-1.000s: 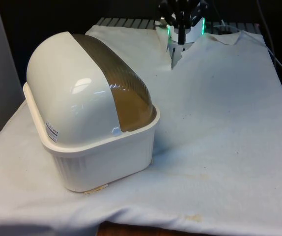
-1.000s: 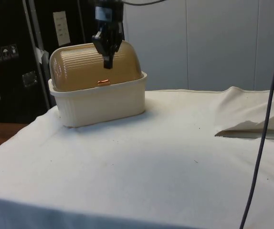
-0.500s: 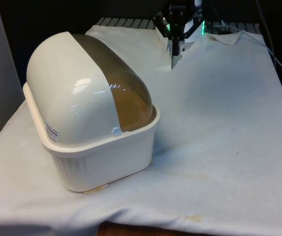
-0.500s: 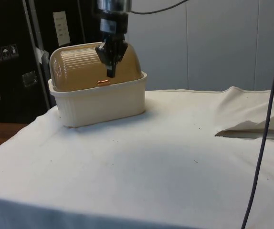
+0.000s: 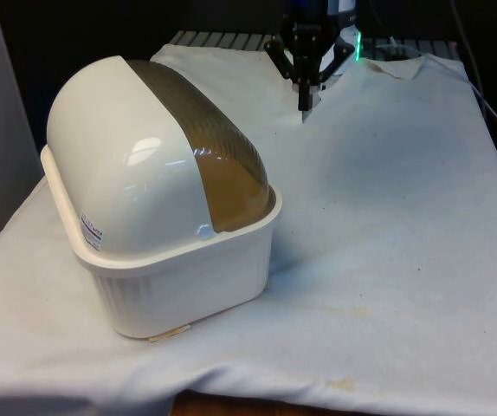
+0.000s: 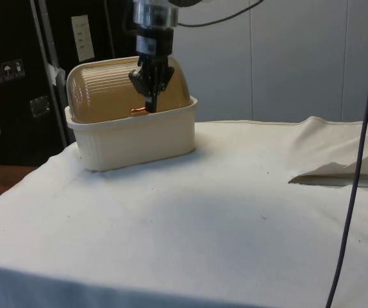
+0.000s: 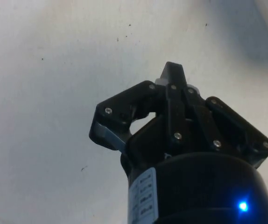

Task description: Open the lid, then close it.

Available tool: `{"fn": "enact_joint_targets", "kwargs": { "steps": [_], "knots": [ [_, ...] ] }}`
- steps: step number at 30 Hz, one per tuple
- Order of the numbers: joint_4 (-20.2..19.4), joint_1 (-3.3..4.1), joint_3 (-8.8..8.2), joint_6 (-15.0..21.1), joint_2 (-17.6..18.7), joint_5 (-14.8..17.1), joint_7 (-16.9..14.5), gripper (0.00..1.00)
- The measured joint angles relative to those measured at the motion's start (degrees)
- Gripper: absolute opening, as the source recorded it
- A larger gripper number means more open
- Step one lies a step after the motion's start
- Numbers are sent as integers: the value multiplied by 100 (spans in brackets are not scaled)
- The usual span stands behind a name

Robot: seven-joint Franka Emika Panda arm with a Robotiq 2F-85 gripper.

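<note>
A cream bread box [image 5: 171, 260] [image 6: 136, 138] stands on the table, at the front view's left. Its brown ribbed roll lid [image 5: 205, 147] [image 6: 107, 93] is down and shut. A small orange handle [image 6: 139, 110] sits at the lid's lower edge. My black gripper [image 5: 305, 102] [image 6: 150, 106] [image 7: 171, 74] hangs fingers-down over the cloth in front of the lid, its tips level with the handle and just to its right in the side view. The fingers are shut together with nothing between them.
The white cloth [image 5: 387, 225] covers the table, with a raised fold [image 6: 328, 154] at the side view's right. A grey cable [image 6: 354, 179] hangs down at that side. Dark cabinets [image 6: 11, 77] stand behind the box.
The gripper has come down steadily from above the lid to the height of the handle, shifting slightly to the side view's right. The box and lid have not moved.
</note>
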Motion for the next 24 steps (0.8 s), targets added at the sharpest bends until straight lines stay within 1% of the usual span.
{"fn": "enact_joint_targets", "kwargs": {
  "steps": [6, 8, 12, 14, 16, 20, 23, 24],
  "knots": [
    [-29, 0, -6, 109, 40, -40, 155, 0],
    [-46, 0, -11, 206, 80, -86, 281, 0],
    [-52, 0, -17, 286, 126, -155, 453, 0],
    [-57, 0, -29, 355, 155, -235, 596, 0],
    [-57, 0, -29, 372, 160, -269, 647, 0],
    [-63, 0, -40, 453, 189, -430, 871, 0],
    [-69, 0, -57, 550, 212, -602, 1106, 0],
    [-69, 0, -57, 550, 212, -602, 1106, 0]
  ]
}}
